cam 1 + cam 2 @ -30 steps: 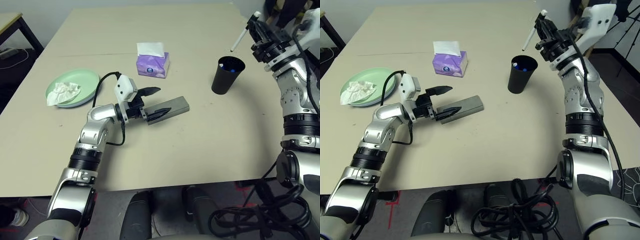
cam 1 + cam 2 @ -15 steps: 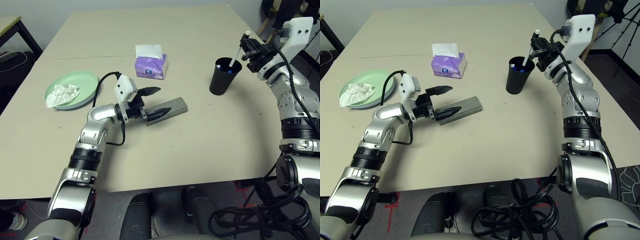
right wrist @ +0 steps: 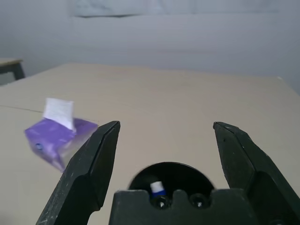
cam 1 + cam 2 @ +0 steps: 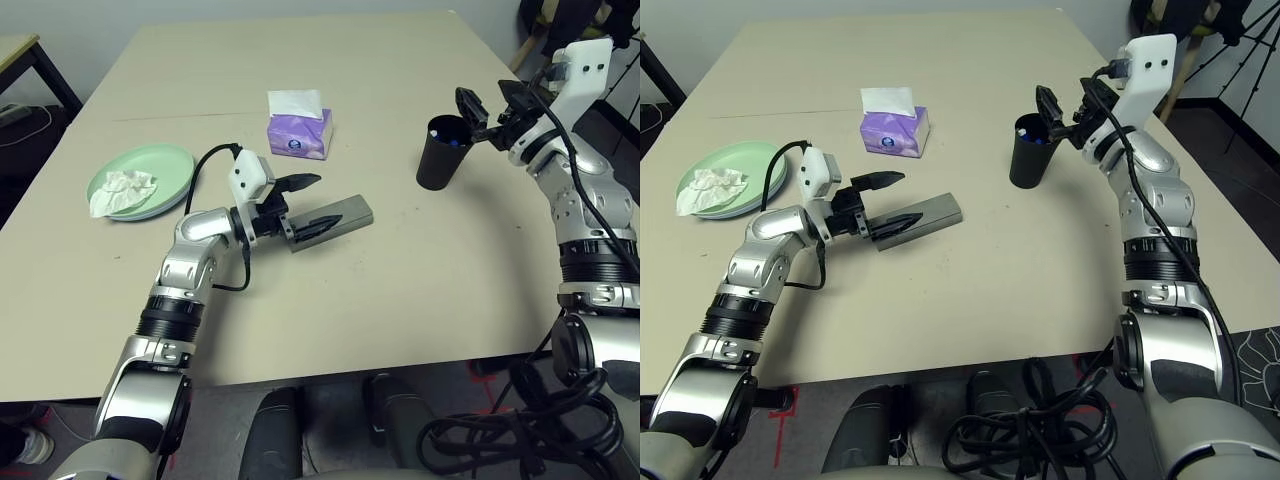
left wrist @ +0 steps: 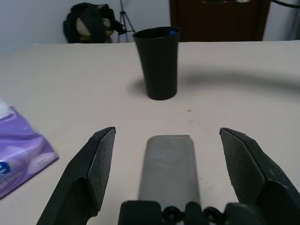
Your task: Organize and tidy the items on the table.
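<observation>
**Both hands spread wide, pen in cup**

Head view: right hand (image 4: 487,108) gapes empty above the black cup (image 4: 441,152); left hand (image 4: 308,205) straddles the grey case (image 4: 335,217) on the bench (image 4: 400,280).

Left wrist view: wide fingers (image 5: 96,161) flank the case.

Right wrist view: a blue-capped pen (image 3: 157,188) sits inside the cup, purple tissue box (image 3: 58,138) beyond.

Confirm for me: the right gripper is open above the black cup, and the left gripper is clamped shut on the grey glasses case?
Not quite. The right gripper is open above the black cup, but the left gripper is open too: in the left wrist view its fingers stand wide on either side of the grey glasses case, clear of it.
</observation>
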